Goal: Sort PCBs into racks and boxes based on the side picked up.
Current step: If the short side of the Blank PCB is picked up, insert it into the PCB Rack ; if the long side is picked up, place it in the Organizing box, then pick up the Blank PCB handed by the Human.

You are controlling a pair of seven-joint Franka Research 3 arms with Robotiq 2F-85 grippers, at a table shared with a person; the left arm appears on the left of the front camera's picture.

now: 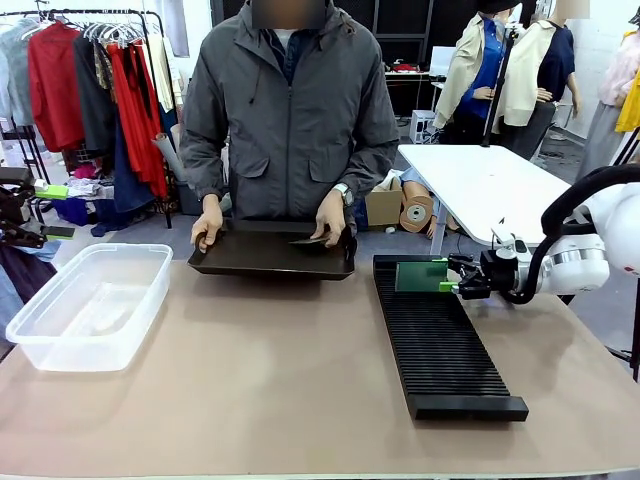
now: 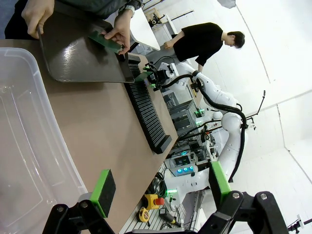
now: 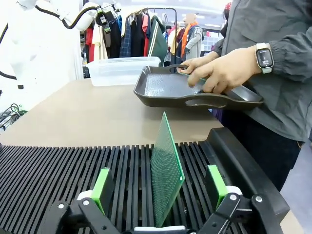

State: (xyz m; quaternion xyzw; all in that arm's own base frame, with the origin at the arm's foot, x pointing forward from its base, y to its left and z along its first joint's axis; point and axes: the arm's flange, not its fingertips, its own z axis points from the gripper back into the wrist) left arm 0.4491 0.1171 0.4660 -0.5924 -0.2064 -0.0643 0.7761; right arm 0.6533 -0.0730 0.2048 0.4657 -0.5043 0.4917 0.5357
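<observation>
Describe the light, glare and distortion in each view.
Front view: even, soft light, a faint sheen on the table, sharp focus. Left wrist view: rolled sideways, wide-angle bend, a pale glare patch on the black tray. Right wrist view: the PCB standing in the rack is crisp; the white wall at upper left is washed out.

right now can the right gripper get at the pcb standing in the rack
Probably yes. The right gripper is open, its jaws on either side of the upright PCB slotted in the rack. Nothing sits between them, and the person's hands are away at the tray.
</observation>
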